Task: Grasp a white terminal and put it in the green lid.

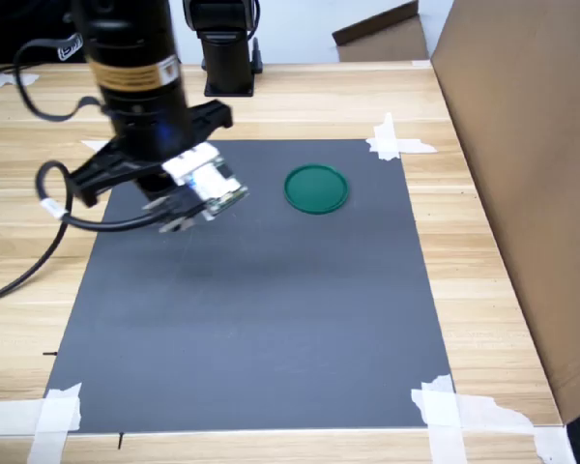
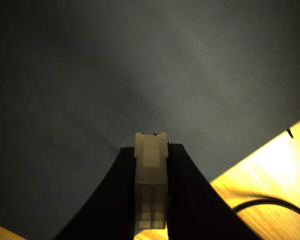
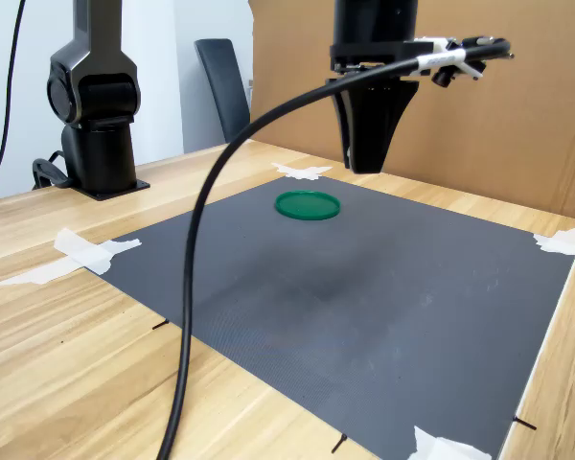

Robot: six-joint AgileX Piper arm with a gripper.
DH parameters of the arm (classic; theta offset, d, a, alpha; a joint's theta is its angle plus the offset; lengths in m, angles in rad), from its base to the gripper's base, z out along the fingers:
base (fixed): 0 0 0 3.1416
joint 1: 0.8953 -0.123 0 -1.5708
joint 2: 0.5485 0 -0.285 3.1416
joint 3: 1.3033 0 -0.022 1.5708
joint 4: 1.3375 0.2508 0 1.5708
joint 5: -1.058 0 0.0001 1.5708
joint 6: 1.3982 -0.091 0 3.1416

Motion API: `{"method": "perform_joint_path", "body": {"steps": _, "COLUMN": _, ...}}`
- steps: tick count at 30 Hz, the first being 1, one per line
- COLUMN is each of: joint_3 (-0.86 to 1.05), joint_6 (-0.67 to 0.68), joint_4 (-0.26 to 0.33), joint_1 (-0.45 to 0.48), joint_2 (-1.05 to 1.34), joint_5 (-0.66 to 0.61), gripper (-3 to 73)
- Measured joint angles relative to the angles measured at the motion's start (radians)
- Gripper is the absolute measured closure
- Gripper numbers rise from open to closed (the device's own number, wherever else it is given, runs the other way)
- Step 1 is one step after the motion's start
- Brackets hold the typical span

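- The arm hangs over the dark grey mat, its forearm close to upright and its tool pointing down, raised clear of the mat in the second exterior view
- In the first exterior view the tool sits towards the first exterior view's left, with the wrist camera board beside it and a black cable looping off to the desk
- Only the wrist view shows what the tool carries: the white terminal is pinched between the two dark fingers, its end sticking out past the fingertips
- In both exterior views the terminal cannot be made out at the tool's tip
- The tool is closed down to the terminal's width, both fingers pressed on its sides
- The green lid lies flat on the mat, well apart from the tool, to the first exterior view's right of it
- In the second exterior view the lid lies below and to the second exterior view's left of the tool
- White tape strips hold the mat's corners to the desk
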Motion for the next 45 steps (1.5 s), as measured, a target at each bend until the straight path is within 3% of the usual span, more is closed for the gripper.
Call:
{"method": "perform_joint_path", "body": {"steps": 4, "joint_3": 0.000, "joint_6": -0.018, "joint_4": 0.015, "joint_1": -0.040, "joint_2": 0.018, "joint_5": -0.008, "gripper": 61.1}}
{"method": "perform_joint_path", "body": {"steps": 7, "joint_3": 0.008, "joint_6": -0.061, "joint_4": 0.062, "joint_1": -0.108, "joint_2": 0.071, "joint_5": -0.009, "gripper": 61.1}}
{"method": "perform_joint_path", "body": {"steps": 11, "joint_3": 0.033, "joint_6": -0.070, "joint_4": 0.061, "joint_1": -0.135, "joint_2": 0.094, "joint_5": 0.002, "gripper": 61.1}}
{"method": "perform_joint_path", "body": {"steps": 14, "joint_3": 0.221, "joint_6": -0.090, "joint_4": 0.045, "joint_1": -0.227, "joint_2": 0.166, "joint_5": 0.083, "gripper": 61.1}}
{"method": "perform_joint_path", "body": {"steps": 20, "joint_3": 0.431, "joint_6": -0.116, "joint_4": 0.042, "joint_1": -0.323, "joint_2": 0.204, "joint_5": 0.203, "gripper": 61.0}}
{"method": "perform_joint_path", "body": {"steps": 27, "joint_3": 0.548, "joint_6": -0.165, "joint_4": 0.042, "joint_1": -0.450, "joint_2": 0.241, "joint_5": 0.268, "gripper": 61.0}}
{"method": "perform_joint_path", "body": {"steps": 36, "joint_3": 0.687, "joint_6": -0.212, "joint_4": 0.036, "joint_1": -0.459, "joint_2": 0.288, "joint_5": 0.385, "gripper": 61.0}}
{"method": "perform_joint_path", "body": {"steps": 45, "joint_3": 0.688, "joint_6": -0.240, "joint_4": -0.005, "joint_1": -0.459, "joint_2": 0.218, "joint_5": 0.396, "gripper": 61.0}}
